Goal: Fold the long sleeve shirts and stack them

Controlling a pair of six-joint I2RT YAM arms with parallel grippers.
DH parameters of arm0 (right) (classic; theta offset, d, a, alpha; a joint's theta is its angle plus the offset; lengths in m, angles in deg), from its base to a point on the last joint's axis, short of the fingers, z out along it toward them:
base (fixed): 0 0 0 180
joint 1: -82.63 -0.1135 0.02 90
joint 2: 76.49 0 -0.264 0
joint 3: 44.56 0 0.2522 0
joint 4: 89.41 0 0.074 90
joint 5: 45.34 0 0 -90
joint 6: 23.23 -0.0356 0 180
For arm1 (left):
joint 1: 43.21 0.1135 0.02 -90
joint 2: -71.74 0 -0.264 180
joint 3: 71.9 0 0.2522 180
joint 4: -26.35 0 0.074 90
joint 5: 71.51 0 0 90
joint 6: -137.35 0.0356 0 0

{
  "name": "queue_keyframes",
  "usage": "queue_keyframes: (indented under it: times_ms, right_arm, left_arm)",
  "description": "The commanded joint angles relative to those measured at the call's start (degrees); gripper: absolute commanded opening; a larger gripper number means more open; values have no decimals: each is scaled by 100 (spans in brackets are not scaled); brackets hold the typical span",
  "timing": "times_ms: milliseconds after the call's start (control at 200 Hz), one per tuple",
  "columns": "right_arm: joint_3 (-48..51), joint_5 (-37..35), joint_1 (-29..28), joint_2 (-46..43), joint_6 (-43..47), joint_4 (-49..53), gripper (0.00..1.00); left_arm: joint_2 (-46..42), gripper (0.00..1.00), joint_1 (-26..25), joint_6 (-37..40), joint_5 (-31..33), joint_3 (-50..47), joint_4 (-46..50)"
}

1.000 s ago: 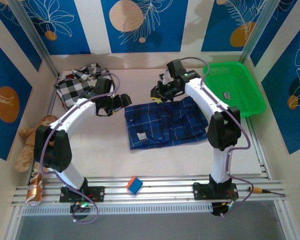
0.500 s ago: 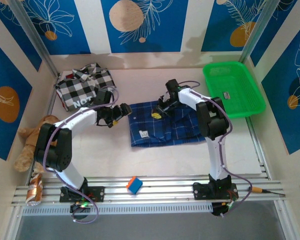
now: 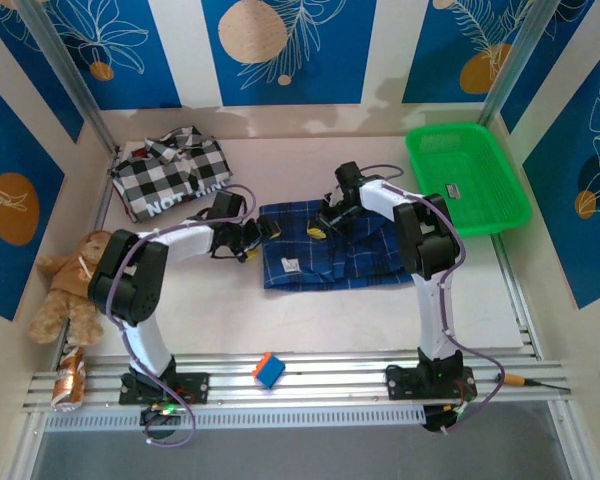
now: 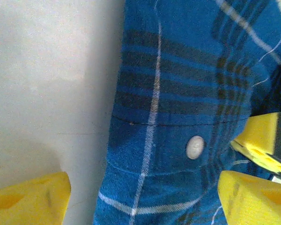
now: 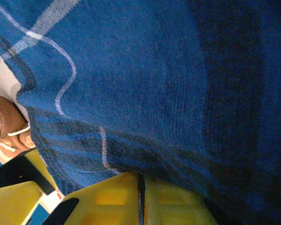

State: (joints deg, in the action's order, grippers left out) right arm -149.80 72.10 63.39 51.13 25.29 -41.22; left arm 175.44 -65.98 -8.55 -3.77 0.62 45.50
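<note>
Dark blue plaid shirt with thin light lines is lying pretty flat near the middle of the table, folded into a rough rectangle, far edge a bit rumpled. There's a small white tag near its front left and a pale button by the left edge. Black-and-white checked shirt sits bunched in the far left corner, well apart, white lettering facing up.

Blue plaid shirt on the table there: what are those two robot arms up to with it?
Both arms are working on the dark blue plaid cloth shirt, which lies roughly flat mid-table. The right gripper is shut, apparently pinching a fold near its far edge. The left gripper is open, its yellow fingers astride the shirt's left edge. The black-and-white checked cloth shirt lies crumpled in the far left corner, not yet folded or stacked.
</note>
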Motion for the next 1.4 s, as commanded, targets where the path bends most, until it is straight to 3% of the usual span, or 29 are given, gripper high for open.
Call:
queue_keyframes:
  times_ms: [0,190,370,520,630,755,910,1186,1396]
  right_arm:
    - [276,-351,68,150,111,274,12]
    - [284,-337,51,172,139,298,12]
    - [174,-260,51,118,153,387,13]
    - [-26,-486,72,-142,239,788,14]
    - [-161,-780,105,-558,449,1103,18]
    - [-257,-929,112,-909,665,1273,21]
    - [-288,-895,90,-984,789,1419,18]
    - [-373,-489,-199,-422,276,942,7]
    - [-1370,-193,-576,576,-196,856,5]
  left_arm:
    - [210,78,-70,-233,-248,108,-377]
    - [585,59,-173,-136,-376,459,-329]
    - [689,22,-185,23,-348,617,-213]
    - [439,0,-55,619,27,987,759]
    - [129,0,-24,1426,698,1524,1978]
    - [44,0,-23,2157,1110,2112,2749]
    - [155,0,-31,2807,1540,2808,3579]
    - [211,0,-114,3366,2075,3438,4337]
    - [348,0,-149,3787,2395,3995,4930]
